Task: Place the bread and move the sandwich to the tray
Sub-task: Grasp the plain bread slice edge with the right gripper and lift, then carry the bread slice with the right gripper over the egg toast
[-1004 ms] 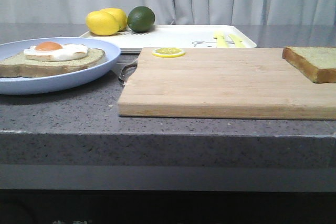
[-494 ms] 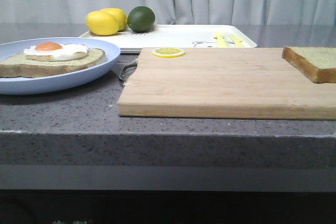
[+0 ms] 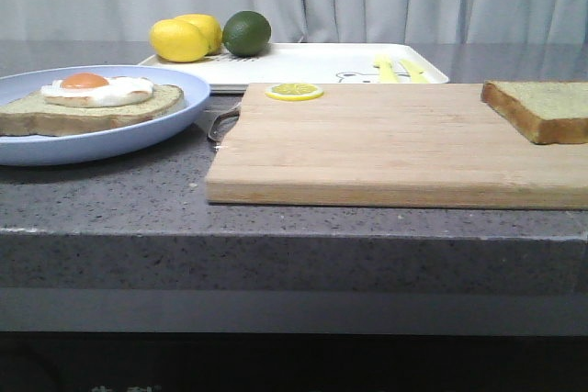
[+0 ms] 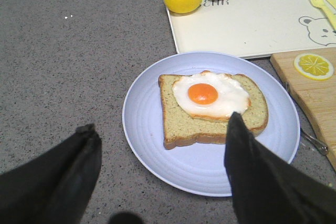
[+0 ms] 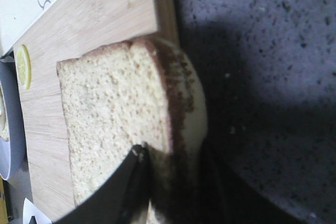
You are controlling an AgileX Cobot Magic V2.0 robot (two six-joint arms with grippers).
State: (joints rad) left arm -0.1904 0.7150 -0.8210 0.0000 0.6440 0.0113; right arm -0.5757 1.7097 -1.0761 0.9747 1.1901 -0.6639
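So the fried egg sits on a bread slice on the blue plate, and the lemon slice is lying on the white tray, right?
Not quite. The fried egg does sit on a bread slice on the blue plate, but the lemon slice lies on the wooden cutting board, near its corner, not on the white tray. The left wrist view shows this plainly.

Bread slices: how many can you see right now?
2. The plain bread lies at the cutting board's right end, pinched between the right gripper's jaws; the egg-topped sandwich slice sits on the blue plate.
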